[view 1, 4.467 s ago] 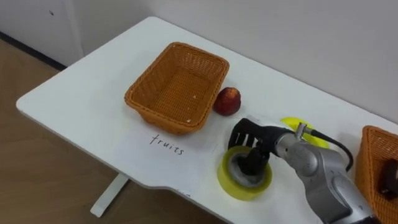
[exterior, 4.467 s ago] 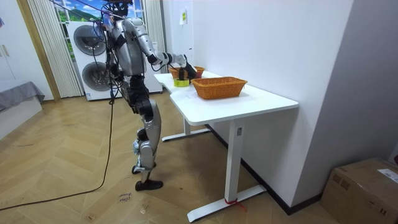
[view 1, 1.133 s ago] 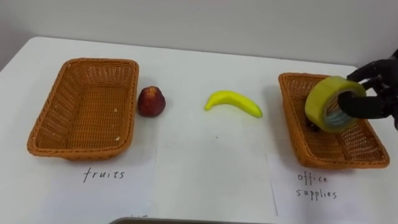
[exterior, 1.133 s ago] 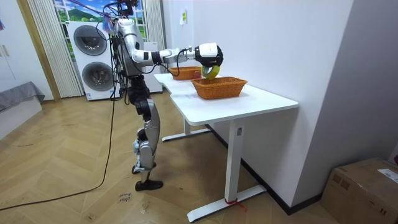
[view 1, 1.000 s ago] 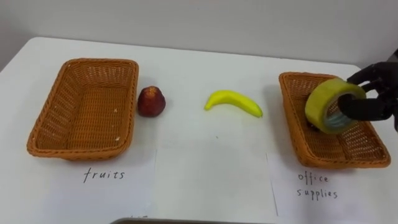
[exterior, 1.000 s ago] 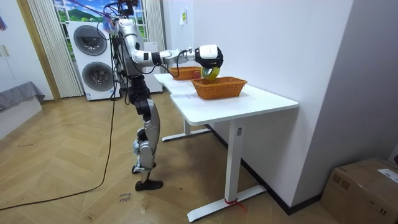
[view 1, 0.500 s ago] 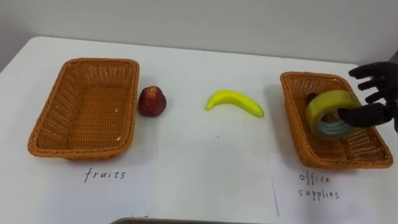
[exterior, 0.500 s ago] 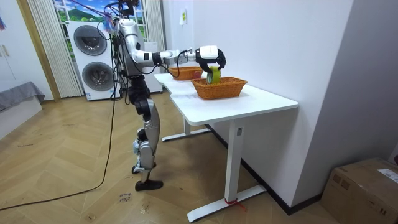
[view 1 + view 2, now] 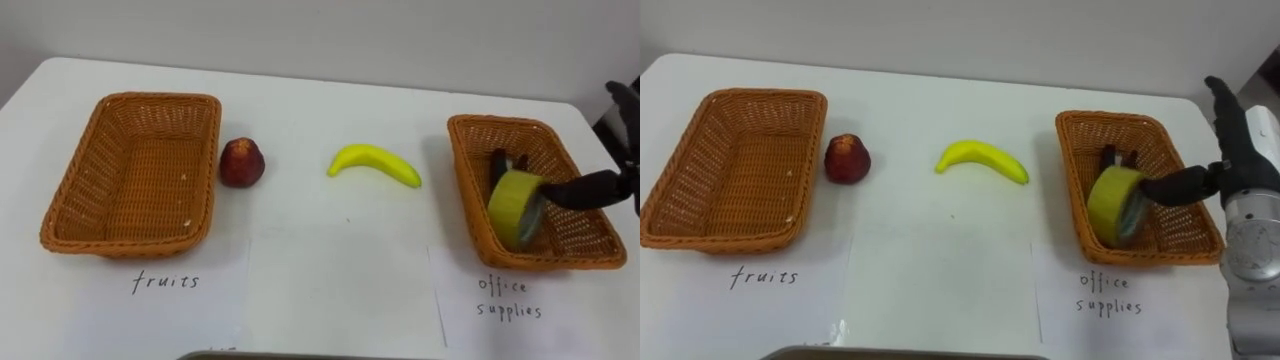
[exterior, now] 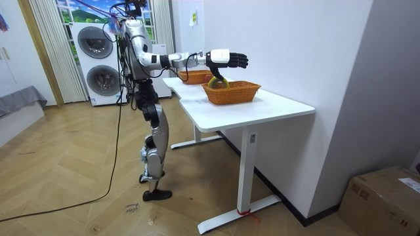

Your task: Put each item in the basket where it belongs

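Observation:
A yellow roll of tape stands on edge inside the right-hand wicker basket, the one labelled office supplies. My right hand hovers at the basket's right rim, open: its fingers are straight and raised, and its thumb reaches toward the roll's hole. Seen from the room, that hand is stretched flat above the basket. A red apple lies on the table next to the left-hand basket, labelled fruits, which has nothing in it. A banana lies mid-table.
A small dark object lies in the right basket behind the tape. Handwritten labels sit on paper sheets before each basket. The white table ends at a wall. I stand at its long side.
My right hand has opened and let go of the tape roll, which dropped from above the basket and now stands on edge inside it. The fingers have lifted away to the right.

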Controlling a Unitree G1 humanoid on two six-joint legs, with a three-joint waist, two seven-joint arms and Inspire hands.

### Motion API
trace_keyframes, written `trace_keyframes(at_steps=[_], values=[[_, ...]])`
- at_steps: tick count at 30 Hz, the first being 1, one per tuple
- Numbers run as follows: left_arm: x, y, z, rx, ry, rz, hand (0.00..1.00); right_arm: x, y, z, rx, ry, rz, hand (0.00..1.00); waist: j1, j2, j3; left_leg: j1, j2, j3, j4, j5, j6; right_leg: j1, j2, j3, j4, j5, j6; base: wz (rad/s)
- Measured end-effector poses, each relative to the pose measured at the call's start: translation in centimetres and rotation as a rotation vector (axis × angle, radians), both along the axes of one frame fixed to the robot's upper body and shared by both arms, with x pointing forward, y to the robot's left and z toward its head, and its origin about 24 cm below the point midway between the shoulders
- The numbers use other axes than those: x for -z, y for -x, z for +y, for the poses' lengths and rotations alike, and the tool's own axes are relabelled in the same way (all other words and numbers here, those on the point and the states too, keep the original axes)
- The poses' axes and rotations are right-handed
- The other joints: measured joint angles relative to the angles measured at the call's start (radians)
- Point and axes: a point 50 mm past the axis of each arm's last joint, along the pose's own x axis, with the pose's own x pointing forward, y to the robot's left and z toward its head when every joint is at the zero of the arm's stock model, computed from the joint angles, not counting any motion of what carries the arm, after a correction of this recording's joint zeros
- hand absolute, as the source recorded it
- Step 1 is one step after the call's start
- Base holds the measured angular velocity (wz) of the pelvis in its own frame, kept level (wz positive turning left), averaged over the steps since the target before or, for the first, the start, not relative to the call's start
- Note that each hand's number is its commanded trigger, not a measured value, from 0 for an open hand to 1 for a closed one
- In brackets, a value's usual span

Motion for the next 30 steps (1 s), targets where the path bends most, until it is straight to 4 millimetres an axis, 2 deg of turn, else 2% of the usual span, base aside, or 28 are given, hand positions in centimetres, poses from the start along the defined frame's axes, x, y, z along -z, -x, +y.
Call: trace_keyframes(at_steps=[30], values=[[0.02,0.04,-0.02,-0.023,0.008,-0.008,0.0,-0.17,-0.03,0.07,-0.003,0.007,-0.005,0.0,0.0,0.004,0.0019,0.0,0.0,0.001,-0.002,0.0,0.0,-0.001,0.001,0.001,0.0,0.0,0.0,0.0]])
